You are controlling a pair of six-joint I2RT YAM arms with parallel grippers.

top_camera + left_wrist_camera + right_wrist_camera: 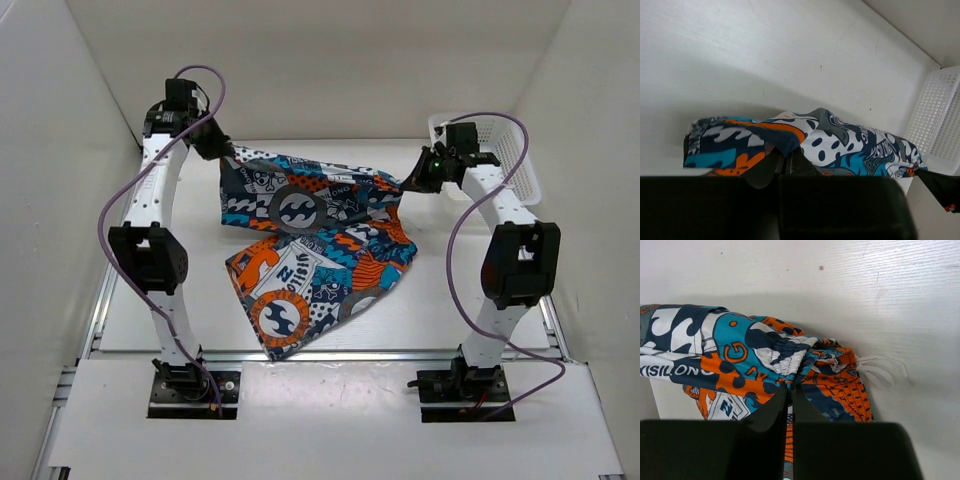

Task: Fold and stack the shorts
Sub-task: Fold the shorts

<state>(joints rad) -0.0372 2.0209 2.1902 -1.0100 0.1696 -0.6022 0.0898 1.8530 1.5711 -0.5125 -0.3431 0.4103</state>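
Top external: left gripper (222, 150) and right gripper (408, 183) pinch the shorts (300, 215) by upper corners, apparently mid-fold; next, release both corners.

Robotics laboratory test cell, not a home or a shop. Plain white panels (300, 70) box in a white table (480, 310) on three sides. Extruded aluminium rail (92, 310) runs along the table's edge. The left arm (150, 255) and right arm (515, 265) are bolted to black base plates (225, 395) at the near edge, and a purple cable (103, 225) loops loose along each. A white plastic basket (515, 150) stands at the far right corner. Printed shorts (300, 250) lie partly on the table.
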